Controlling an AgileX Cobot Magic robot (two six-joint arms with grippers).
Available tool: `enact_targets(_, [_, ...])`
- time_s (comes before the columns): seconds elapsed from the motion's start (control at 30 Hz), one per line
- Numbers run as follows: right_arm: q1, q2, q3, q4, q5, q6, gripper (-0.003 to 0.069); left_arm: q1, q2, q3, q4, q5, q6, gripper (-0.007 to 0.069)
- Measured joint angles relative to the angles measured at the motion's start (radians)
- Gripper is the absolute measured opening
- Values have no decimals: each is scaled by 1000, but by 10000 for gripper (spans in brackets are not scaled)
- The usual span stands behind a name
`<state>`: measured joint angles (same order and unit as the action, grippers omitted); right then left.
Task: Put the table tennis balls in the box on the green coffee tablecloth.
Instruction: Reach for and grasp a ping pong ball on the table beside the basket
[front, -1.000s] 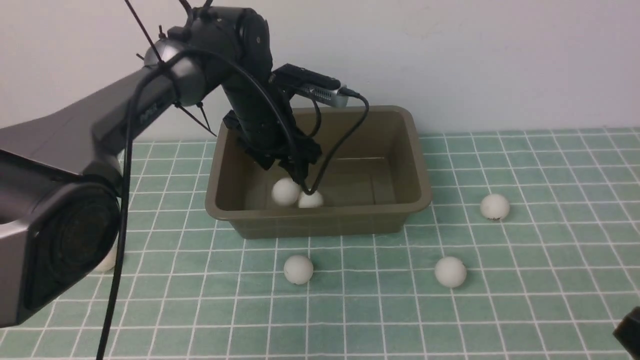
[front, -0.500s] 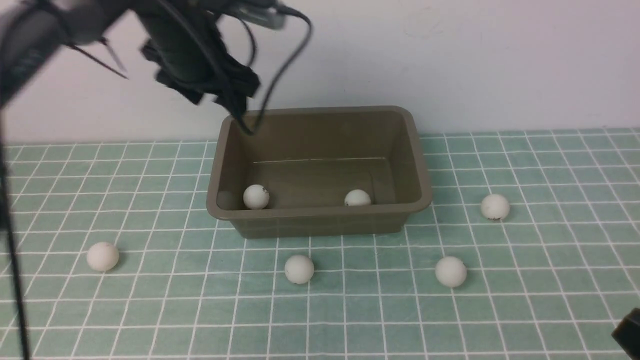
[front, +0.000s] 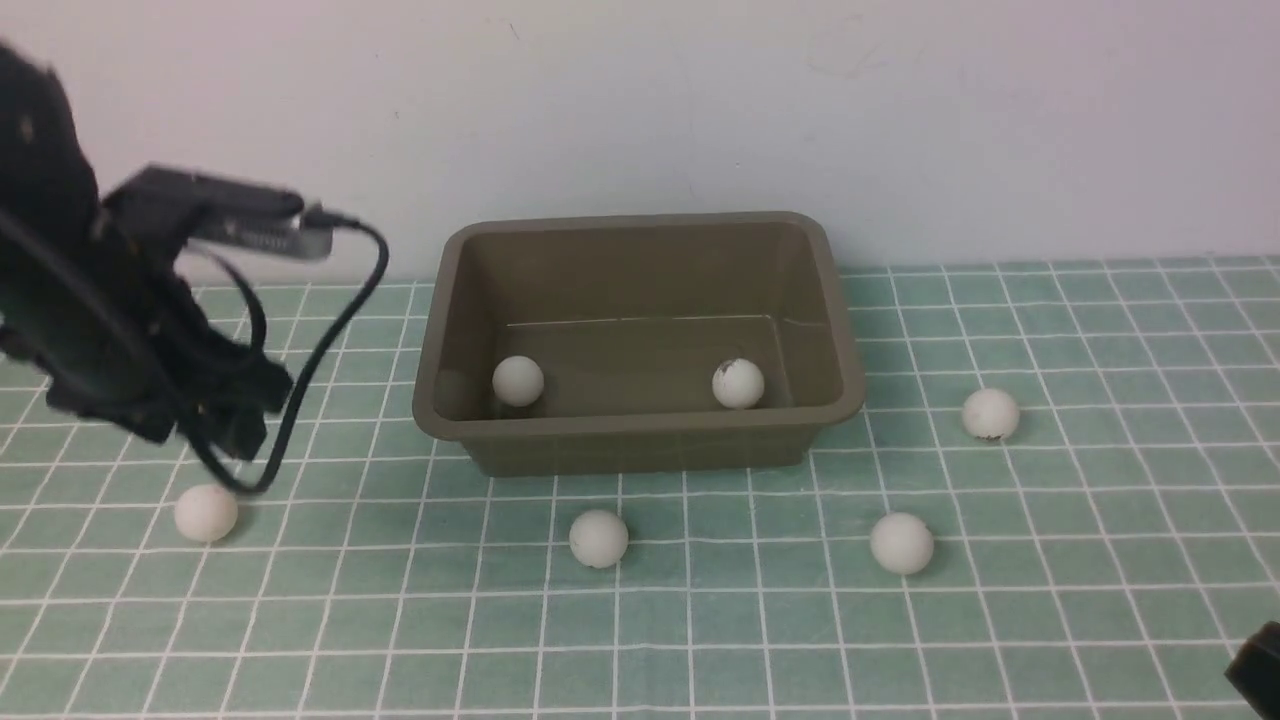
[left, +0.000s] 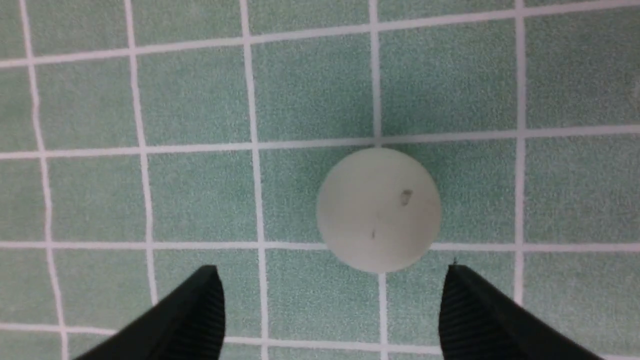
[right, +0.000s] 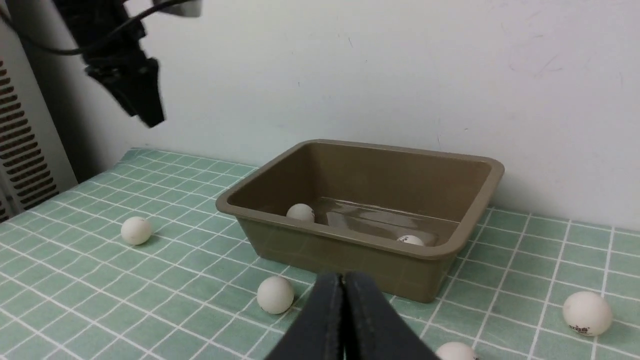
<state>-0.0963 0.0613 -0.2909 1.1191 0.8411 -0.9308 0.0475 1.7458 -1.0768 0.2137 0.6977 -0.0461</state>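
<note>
Left gripper (left: 332, 310) holds its jaws spread wide, empty, over a table tennis ball (left: 379, 210) on the green coffee tablecloth (left: 190, 195), at 8 o'clock of the box (front: 640, 450). Right gripper (right: 344, 300) has its jaws pressed together, empty. The box opens upward, long axis 9-to-3, holding two table tennis balls (front: 518, 381) (front: 738, 384)

Plain off-white wall (front: 900, 120) facing me, matte, faint scuffs and hairline marks, pale louvred panel (right: 20, 145) with dark horizontal slots beside it, seen from my right wrist only, soft even lighting
</note>
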Motion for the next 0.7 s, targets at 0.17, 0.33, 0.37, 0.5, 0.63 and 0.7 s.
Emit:
enact_targets(0.17, [0,0,0,1,0,0,-18,19,49,0,-95,-43,62,514])
enact_targets(0.33, [0,0,0,3,0,0,-18,19,88,0,-131,-96,96,514])
enact_targets(0.37, [0,0,0,3,0,0,-18,19,97,0,-132,-105,96,514])
enact_targets(0.5, [0,0,0,5,-1,0,-18,19,133,0,-133,-124,96,514])
enact_targets(0.63, [0,0,0,8,-5,0,-18,19,148,0,-133,-127,96,462])
enact_targets(0.7, [0,0,0,8,-7,0,-18,19,148,-6,-133,-124,89,370])
